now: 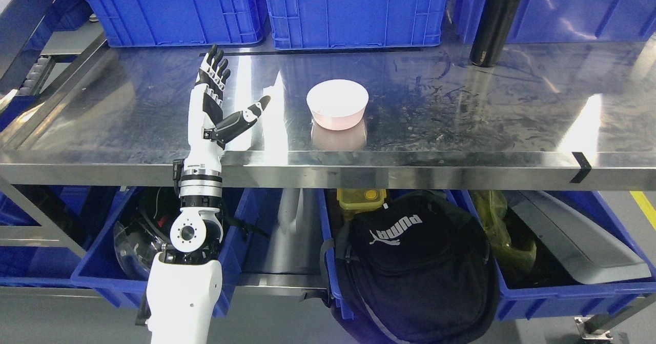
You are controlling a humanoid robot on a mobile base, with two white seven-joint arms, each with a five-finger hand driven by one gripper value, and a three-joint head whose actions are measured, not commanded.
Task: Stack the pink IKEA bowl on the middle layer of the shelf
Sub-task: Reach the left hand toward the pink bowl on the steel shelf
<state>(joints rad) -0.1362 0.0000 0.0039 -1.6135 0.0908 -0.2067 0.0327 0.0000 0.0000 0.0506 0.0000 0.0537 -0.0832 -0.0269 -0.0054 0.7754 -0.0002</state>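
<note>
From the head view, the left robot hand [215, 95] hovered over the steel shelf [461, 128], fingers spread wide, thumb out, grasping nothing at all. The pink bowl [337, 104] sat upright on that shelf, off to the hand's right and clear of it. A black bottle [496, 21] stood far back right, beside the blue crates [353, 8].

shelf: steel shelf [461, 128], scratched, glare patches
behind: blue crates [353, 11]
below: blue bins [564, 292], black bag [415, 267]
floor: grey floor [61, 318], yellow line [647, 205]
</note>
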